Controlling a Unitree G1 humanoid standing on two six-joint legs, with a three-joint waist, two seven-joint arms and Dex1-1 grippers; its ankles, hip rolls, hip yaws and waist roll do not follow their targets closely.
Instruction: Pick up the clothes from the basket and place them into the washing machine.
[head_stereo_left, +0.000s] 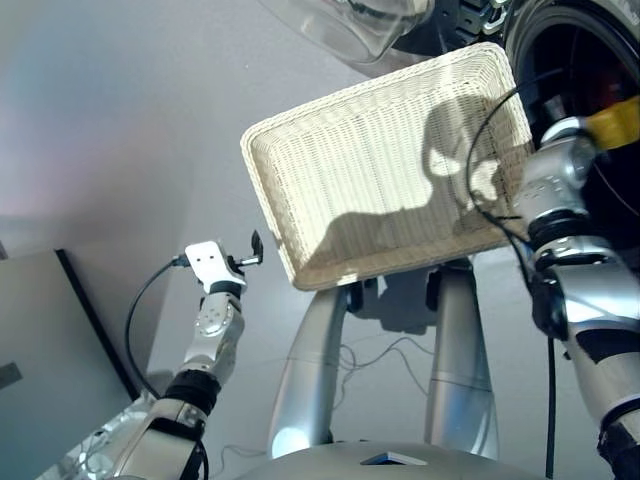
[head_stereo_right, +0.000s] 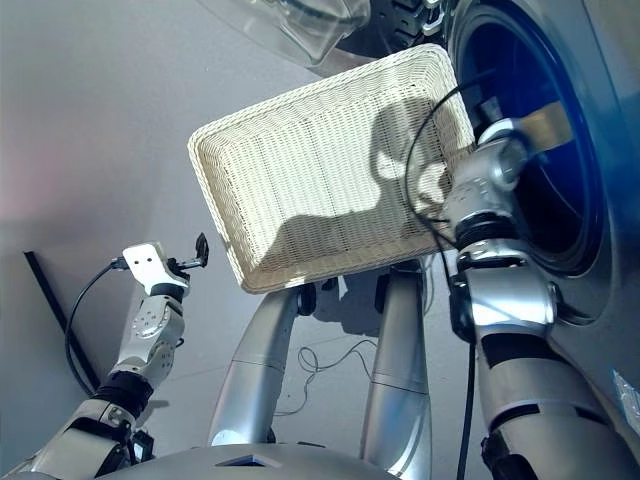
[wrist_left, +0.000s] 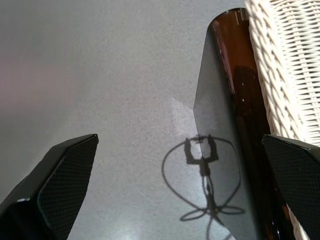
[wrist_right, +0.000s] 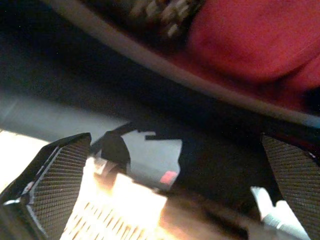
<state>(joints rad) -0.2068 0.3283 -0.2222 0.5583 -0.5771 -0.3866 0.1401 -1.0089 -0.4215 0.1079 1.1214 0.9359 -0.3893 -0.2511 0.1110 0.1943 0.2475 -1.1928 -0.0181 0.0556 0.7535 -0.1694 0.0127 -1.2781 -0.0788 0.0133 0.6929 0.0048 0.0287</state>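
Observation:
The cream wicker basket (head_stereo_left: 380, 150) lies on a glossy dark brown stand with nothing inside but shadow. To its right is the washing machine (head_stereo_right: 600, 120), its clear round door (head_stereo_left: 350, 30) swung open beyond the basket. My right arm (head_stereo_left: 555, 180) reaches into the dark porthole (head_stereo_right: 530, 150). In the right wrist view my right gripper (wrist_right: 175, 140) is open, and coral-red clothes (wrist_right: 250, 35) lie in the drum beyond it, untouched. My left gripper (head_stereo_left: 255, 250) hangs open over bare floor just left of the basket, holding nothing.
A dark flat panel (head_stereo_left: 40, 330) stands at the lower left. In the left wrist view a dark brown glossy edge (wrist_left: 235, 75) runs beside the basket's wall (wrist_left: 285, 65). A black cable (head_stereo_left: 480, 130) loops from my right arm over the basket.

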